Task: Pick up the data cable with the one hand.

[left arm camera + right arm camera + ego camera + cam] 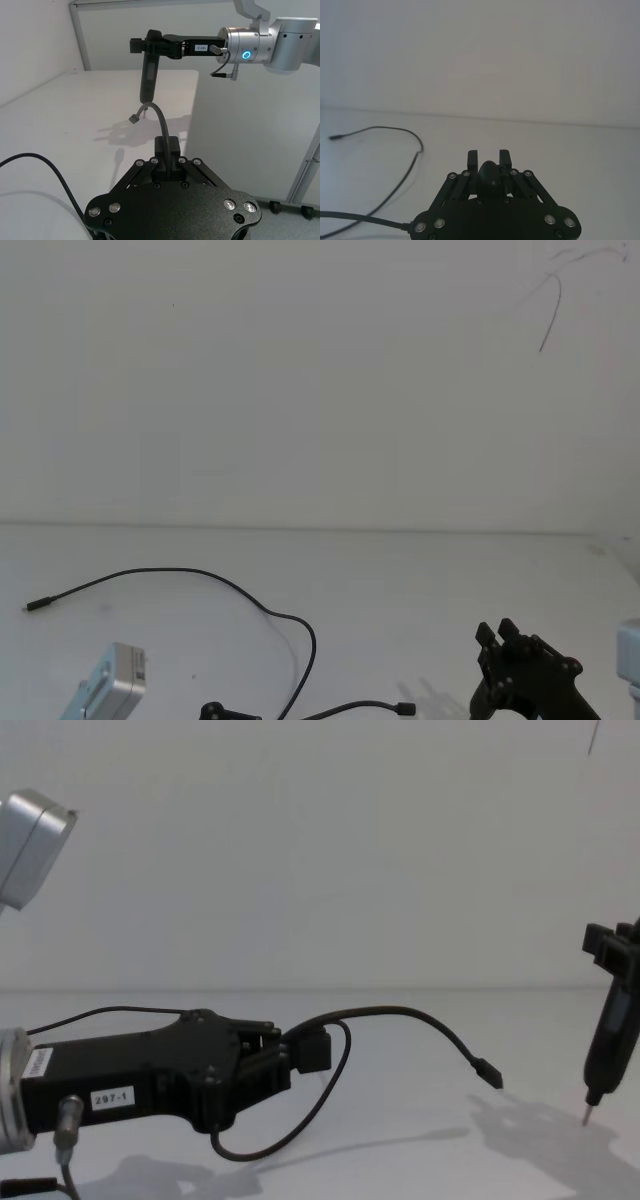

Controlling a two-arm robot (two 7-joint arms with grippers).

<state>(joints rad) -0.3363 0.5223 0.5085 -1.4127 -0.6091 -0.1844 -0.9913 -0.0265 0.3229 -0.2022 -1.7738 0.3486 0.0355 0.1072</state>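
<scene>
The white table (420,590) carries most of the data cable (200,573), whose long tail curves away to a thin far end (35,605) on the robot's left. The left tool (312,1050), labelled 297-1, reaches in low over the table. It is closed tight on the cable a little way back from the plug (489,1075), so the short end arches up and over with the plug hanging clear above its own shadow. The right tool (495,630) stands off to the right, clamped on a slim black probe (605,1040) that points down at the table. The grasp looks made, so the step is judged to be bringing the probe tip down to the plug. Keep the left tool still with the clamp firm, so that the cable does not shift in the fingers. Steer the probe tip to the dangling plug, which is near it. The tool's own body hides the line where the fingers bite the cable, so how deep the hold is cannot be judged. The head view's lower edge cuts off the loop under the left tool. Whether that loop touches the table is hard to tell.
</scene>
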